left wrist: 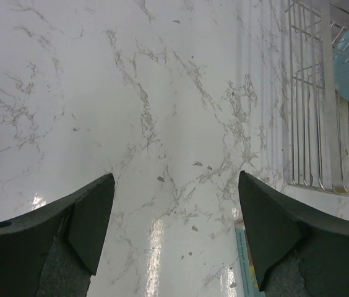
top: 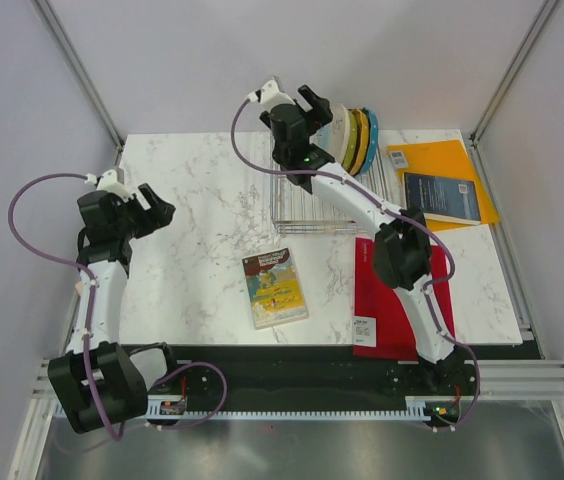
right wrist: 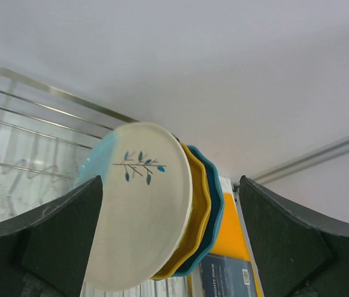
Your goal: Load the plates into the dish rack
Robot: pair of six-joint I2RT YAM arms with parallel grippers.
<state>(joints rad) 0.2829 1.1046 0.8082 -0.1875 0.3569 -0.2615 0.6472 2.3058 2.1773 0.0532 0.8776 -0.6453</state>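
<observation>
Several plates (top: 355,140) stand upright side by side at the right end of the dish rack (top: 297,205). The right wrist view shows a cream-and-pale-blue plate (right wrist: 140,216) in front, then an orange-yellow one (right wrist: 200,210) and a teal one (right wrist: 216,213). My right gripper (right wrist: 171,179) is open, its fingers wide apart, clear of these plates and holding nothing; from above, the right gripper (top: 317,103) sits just left of them. My left gripper (left wrist: 176,175) is open over bare marble, left of the dish rack (left wrist: 310,93), and in the top view the left gripper (top: 162,208) is far left.
An illustrated book (top: 276,288) lies in front of the rack. A red flat folder (top: 402,300) lies under my right arm. An orange folder (top: 447,160) with a dark blue booklet (top: 442,197) sits at the back right. Walls close in behind the table.
</observation>
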